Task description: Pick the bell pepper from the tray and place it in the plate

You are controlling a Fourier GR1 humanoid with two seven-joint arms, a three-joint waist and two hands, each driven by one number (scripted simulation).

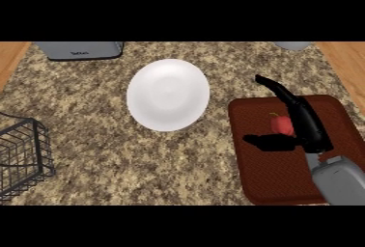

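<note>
Right hand sitting on tray, touching bell pepper just left; grip state unclear. Pepper prob light, stiff, slick — taking it round the body.

Single head view, steeply down onto counter; forearm enters from lower right edge.

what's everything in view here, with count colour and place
round white plate: 1, white, counter centre, nothing on it
dark red rectangular tray: 1, dark red, right side of counter
red bell pepper: 1, red, on the tray, beside the hand
black wire basket: 1, black, left edge
grey appliance: 1, grey, top left
grey object: 1, grey, top edge, right, cut off
speckled stone counter: 1, brown-beige
right robot hand: 1, black, over the tray at the pepper, grey forearm below
</note>
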